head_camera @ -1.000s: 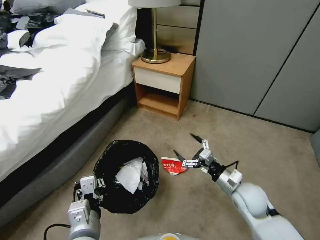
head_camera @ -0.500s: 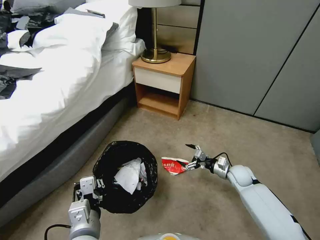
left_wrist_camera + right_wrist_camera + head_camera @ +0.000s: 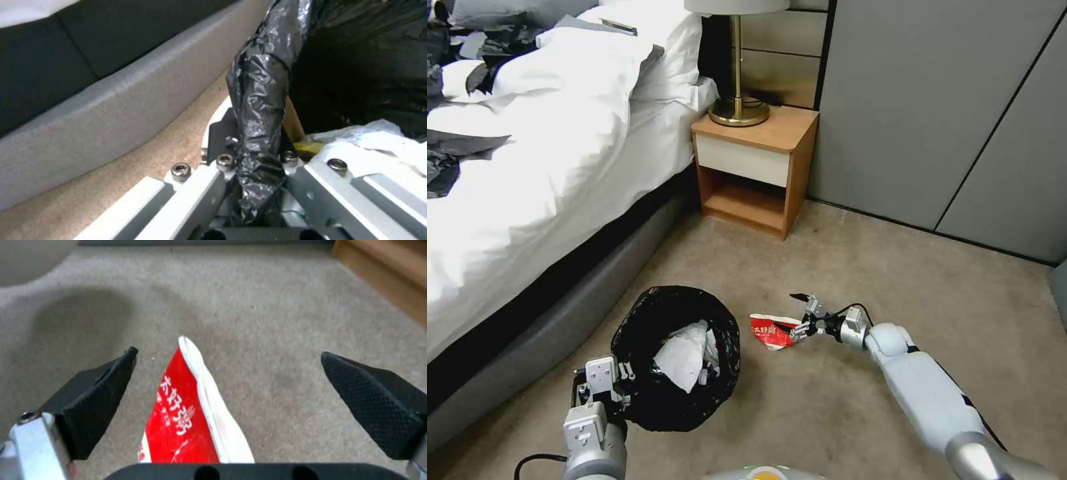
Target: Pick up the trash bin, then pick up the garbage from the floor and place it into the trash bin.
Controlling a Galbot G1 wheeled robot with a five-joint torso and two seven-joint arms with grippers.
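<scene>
The trash bin (image 3: pixel 694 313), a round bucket with a crinkly black liner, hangs low over the carpet at lower left. My left gripper (image 3: pixel 617 377) is shut on its near rim, and the left wrist view shows the liner (image 3: pixel 262 100) pinched between the fingers of that gripper (image 3: pixel 258 156). Crumpled white tissue (image 3: pixel 684 353) lies inside the bin. The garbage on the floor is a crushed red-white paper cup (image 3: pixel 772 331) just right of the bin. My right gripper (image 3: pixel 792 312) is open, low at the carpet, its black fingertips on either side of the cup (image 3: pixel 186 426).
A bed with white bedding (image 3: pixel 527 167) and a grey base (image 3: pixel 560 327) runs along the left. A wooden nightstand (image 3: pixel 754 170) with a brass lamp (image 3: pixel 738 110) stands behind. Grey wardrobe doors (image 3: pixel 934 113) close off the back right. Open carpet (image 3: pixel 840 260) lies around the cup.
My right arm has dropped and reached toward the cup, so its open fingers now straddle the cup. The bin in my left gripper has stayed about where it was.
</scene>
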